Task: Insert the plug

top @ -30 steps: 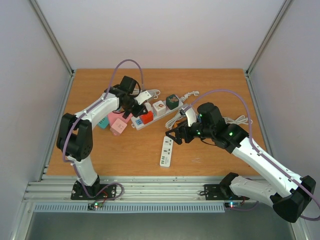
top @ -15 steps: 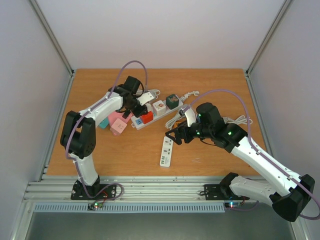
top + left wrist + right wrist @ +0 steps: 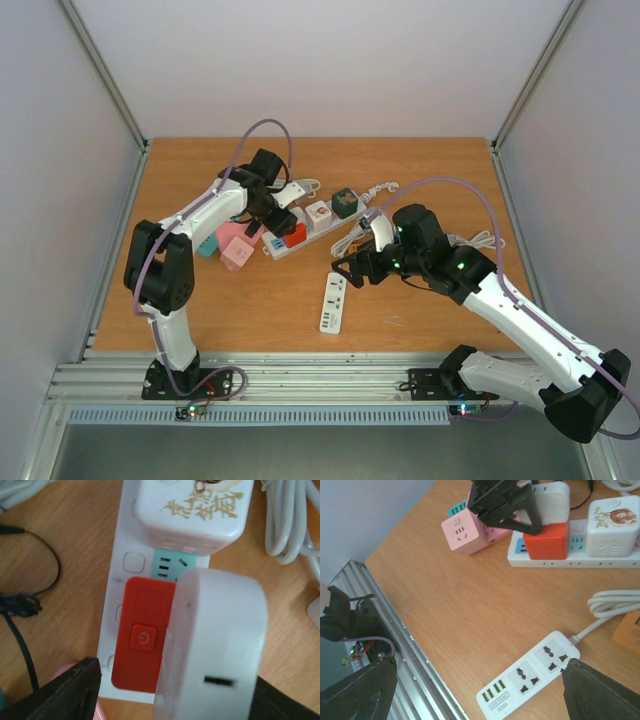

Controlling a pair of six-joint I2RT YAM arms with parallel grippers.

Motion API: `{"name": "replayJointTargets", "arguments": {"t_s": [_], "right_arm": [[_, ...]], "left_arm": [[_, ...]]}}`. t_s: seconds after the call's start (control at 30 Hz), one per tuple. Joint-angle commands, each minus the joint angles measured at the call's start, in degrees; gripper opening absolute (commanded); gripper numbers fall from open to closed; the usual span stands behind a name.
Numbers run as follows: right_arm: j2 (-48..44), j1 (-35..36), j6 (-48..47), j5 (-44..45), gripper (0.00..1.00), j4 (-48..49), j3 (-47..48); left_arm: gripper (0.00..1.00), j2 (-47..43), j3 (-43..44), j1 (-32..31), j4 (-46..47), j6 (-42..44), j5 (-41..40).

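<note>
The white plug (image 3: 215,645) fills the lower right of the left wrist view, leaning against the red cube (image 3: 142,635) on the long white power strip (image 3: 117,585). My left gripper (image 3: 177,680) is open around it; the left finger (image 3: 65,690) stands clear of the plug. I cannot tell whether its prongs sit in a socket. In the right wrist view the white plug (image 3: 550,502) shows behind the red cube (image 3: 547,540). My right gripper (image 3: 477,672) hangs open over the table beside a small white power strip (image 3: 527,677), holding nothing.
On the long strip (image 3: 310,228) also sit a white patterned cube (image 3: 319,212) and a green cube (image 3: 345,202). Pink (image 3: 238,252) and teal (image 3: 207,245) cubes lie left of it. White cables (image 3: 375,190) coil behind. An orange block (image 3: 627,632) lies at right.
My left gripper's jaws have opened off the white plug, and that arm shifted slightly. The right arm has barely moved.
</note>
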Motion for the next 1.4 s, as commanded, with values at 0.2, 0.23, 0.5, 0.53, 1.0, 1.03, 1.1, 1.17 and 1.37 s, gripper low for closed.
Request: {"name": "replayJointTargets", "arguments": {"t_s": [0.2, 0.23, 0.5, 0.53, 1.0, 1.03, 1.1, 1.17, 1.37], "right_arm": [[-1.41, -0.18, 3.76, 16.20, 0.93, -1.50, 4.19], [-1.59, -0.22, 4.81, 18.99, 0.92, -1.67, 4.42], [0.44, -0.28, 11.36, 36.11, 0.93, -5.37, 9.45], [1.12, -0.29, 11.68, 37.21, 0.93, -6.46, 10.35], [-2.14, -5.33, 17.19, 53.91, 0.95, -22.18, 12.76], [-4.20, -5.55, 17.10, 57.48, 0.96, -22.32, 12.37], [-9.00, -5.61, 15.96, 61.41, 0.97, -21.72, 11.82], [-12.91, -5.69, 15.32, 63.36, 0.97, -21.08, 11.72], [-20.36, -5.70, 15.40, 65.28, 0.98, -22.09, 11.27]], "left_arm": [[0.99, -16.26, 0.86, 0.17, 4.02, -10.72, -8.83], [0.99, -18.29, 0.57, 0.17, 4.88, -13.03, -11.93], [0.99, -29.62, 1.46, 0.28, -4.96, -37.59, -28.72], [0.99, -31.22, 0.83, 0.28, -6.58, -39.64, -28.61], [0.99, -63.67, -21.46, 0.28, -6.24, -44.42, -38.06], [0.99, -65.03, -21.72, 0.28, -6.49, -44.47, -39.35], [0.99, -68.32, -22.36, 0.28, -6.30, -44.24, -39.67], [0.99, -71.02, -23.25, 0.30, -4.94, -43.48, -38.68], [0.99, -77.01, -24.14, 0.28, -1.92, -41.51, -35.96]]}}
